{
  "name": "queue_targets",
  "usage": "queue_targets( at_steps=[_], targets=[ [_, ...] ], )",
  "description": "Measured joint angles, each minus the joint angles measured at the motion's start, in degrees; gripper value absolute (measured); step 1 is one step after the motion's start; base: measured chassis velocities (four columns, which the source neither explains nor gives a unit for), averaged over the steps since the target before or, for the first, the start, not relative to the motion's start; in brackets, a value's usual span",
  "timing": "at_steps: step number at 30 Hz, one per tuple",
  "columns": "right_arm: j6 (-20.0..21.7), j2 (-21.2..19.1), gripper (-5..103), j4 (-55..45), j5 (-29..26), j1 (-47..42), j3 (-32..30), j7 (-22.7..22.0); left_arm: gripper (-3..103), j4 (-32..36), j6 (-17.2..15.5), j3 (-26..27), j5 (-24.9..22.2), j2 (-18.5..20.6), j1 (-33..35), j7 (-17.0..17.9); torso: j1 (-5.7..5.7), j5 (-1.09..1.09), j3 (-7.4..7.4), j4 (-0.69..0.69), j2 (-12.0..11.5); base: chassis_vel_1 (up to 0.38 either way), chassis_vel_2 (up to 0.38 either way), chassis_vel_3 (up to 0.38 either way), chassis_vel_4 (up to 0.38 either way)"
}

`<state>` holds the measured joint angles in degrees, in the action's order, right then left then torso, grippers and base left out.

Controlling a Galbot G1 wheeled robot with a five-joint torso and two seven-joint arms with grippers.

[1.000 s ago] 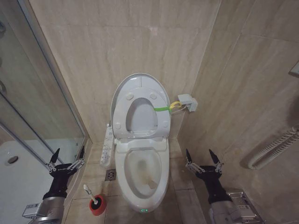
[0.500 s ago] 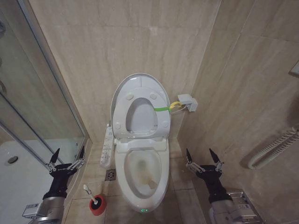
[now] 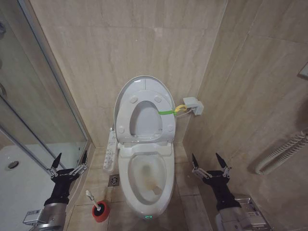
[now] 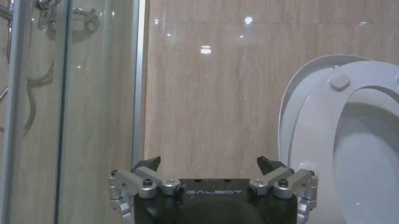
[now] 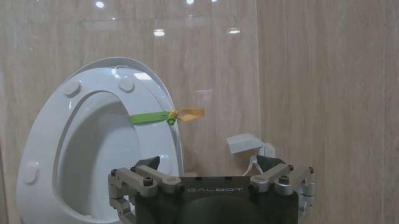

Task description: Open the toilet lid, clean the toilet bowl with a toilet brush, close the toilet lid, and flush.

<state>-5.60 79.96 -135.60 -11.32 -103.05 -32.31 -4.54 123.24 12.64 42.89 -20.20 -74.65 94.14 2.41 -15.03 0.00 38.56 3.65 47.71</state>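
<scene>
Nearest the camera, the left hand (image 3: 69, 163) is seen low on the left beside the glass shower screen (image 3: 38, 110), its fingers spread wide and nothing held between them. The right hand (image 3: 210, 164) is found low on the right near the tiled side wall, its fingers likewise spread apart and empty. Between the left hand and the toilet, the slim white-handled toilet brush (image 3: 91, 198) is seen standing tilted in its small round red holder cup (image 3: 101, 211) on the tiled floor (image 3: 187, 202), close to the left side of the glossy white ceramic toilet bowl (image 3: 126, 185). The bowl's inside is seen stained yellowish, and a small green light (image 3: 148, 217) is shown at its front rim. Farther back, the white ring-shaped seat (image 3: 126, 113) with a green band (image 3: 166, 112) is raised, and behind it the large white glossy oval toilet lid (image 3: 144, 83) is stood upright against the beige tiled wall (image 3: 130, 38).
</scene>
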Motion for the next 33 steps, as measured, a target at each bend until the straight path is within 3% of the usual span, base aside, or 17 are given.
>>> queue_targets(
  at_steps=[33],
  targets=[
    [1.64,0.48,100,-0.19,-0.03,0.4,0.7,-0.56,100,0.0,0.0,0.0,0.0,0.0,0.0,0.0,0.0,0.0,0.0,0.0,0.0,0.0,0.0,0.0,0.0]
  ],
)
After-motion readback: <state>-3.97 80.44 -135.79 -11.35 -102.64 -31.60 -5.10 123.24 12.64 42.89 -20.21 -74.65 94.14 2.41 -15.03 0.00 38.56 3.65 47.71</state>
